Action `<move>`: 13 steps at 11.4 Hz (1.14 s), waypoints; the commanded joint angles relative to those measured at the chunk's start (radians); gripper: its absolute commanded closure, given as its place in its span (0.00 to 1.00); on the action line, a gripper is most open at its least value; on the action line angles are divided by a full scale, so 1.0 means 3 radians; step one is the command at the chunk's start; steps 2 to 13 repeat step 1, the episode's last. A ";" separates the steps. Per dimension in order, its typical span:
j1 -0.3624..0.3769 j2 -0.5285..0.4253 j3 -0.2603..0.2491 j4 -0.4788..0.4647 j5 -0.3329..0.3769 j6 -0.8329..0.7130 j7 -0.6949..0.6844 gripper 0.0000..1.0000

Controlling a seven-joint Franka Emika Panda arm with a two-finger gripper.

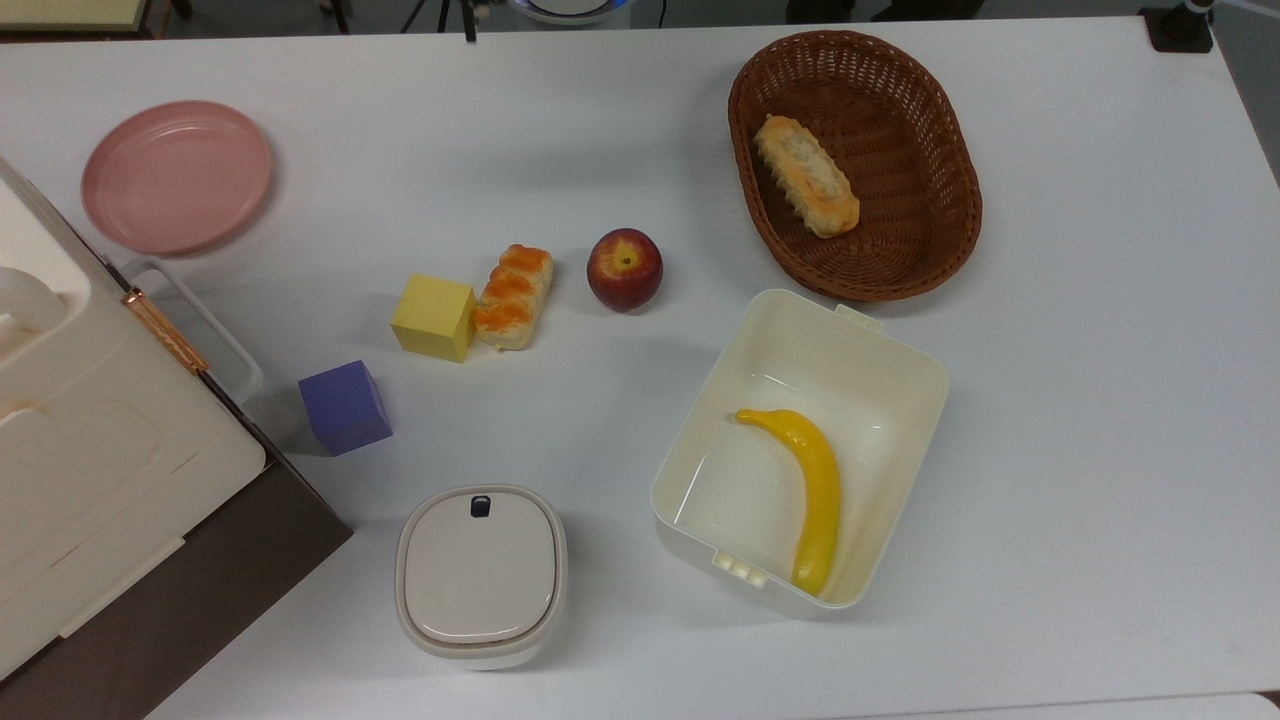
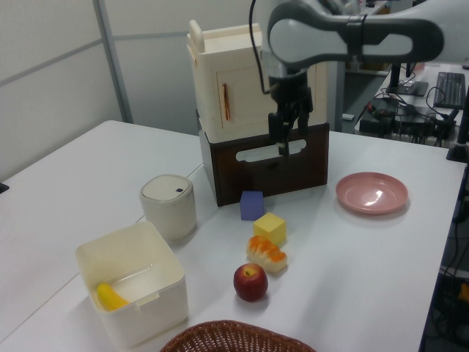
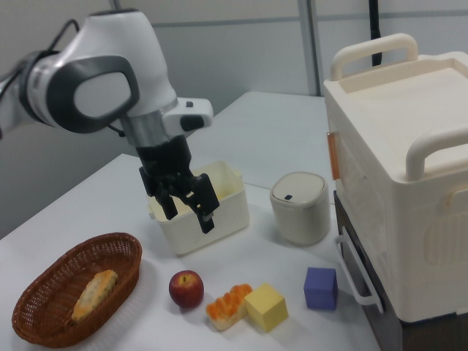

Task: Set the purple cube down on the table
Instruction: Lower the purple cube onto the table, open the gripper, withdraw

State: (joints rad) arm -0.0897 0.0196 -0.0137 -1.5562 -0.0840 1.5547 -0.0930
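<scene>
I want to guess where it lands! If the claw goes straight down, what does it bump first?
Probably bare table, between the pink plate and the basket, though depth is unclear. The gripper hangs open, pointing down.

Pale grey panelled walls (image 2: 58,66) with thin seams stand behind the scene in the left view and the right view. At the left view's right, a desk (image 2: 440,81) carries a keyboard (image 2: 448,82) and what may be tangled cables (image 2: 407,123). Lighting is even and soft.
</scene>
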 commanded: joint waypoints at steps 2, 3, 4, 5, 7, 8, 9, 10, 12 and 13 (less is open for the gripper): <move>-0.0008 -0.0198 -0.0057 -0.0064 -0.0027 -0.0074 -0.0022 0.00; -0.0008 -0.0198 -0.0057 -0.0064 -0.0027 -0.0074 -0.0022 0.00; -0.0008 -0.0198 -0.0057 -0.0064 -0.0027 -0.0074 -0.0022 0.00; -0.0008 -0.0198 -0.0057 -0.0064 -0.0027 -0.0074 -0.0022 0.00; -0.0008 -0.0198 -0.0057 -0.0064 -0.0027 -0.0074 -0.0022 0.00; -0.0008 -0.0198 -0.0057 -0.0064 -0.0027 -0.0074 -0.0022 0.00; -0.0008 -0.0198 -0.0057 -0.0064 -0.0027 -0.0074 -0.0022 0.00; -0.0008 -0.0198 -0.0057 -0.0064 -0.0027 -0.0074 -0.0022 0.00; -0.0008 -0.0198 -0.0057 -0.0064 -0.0027 -0.0074 -0.0022 0.00; -0.0008 -0.0198 -0.0057 -0.0064 -0.0027 -0.0074 -0.0022 0.00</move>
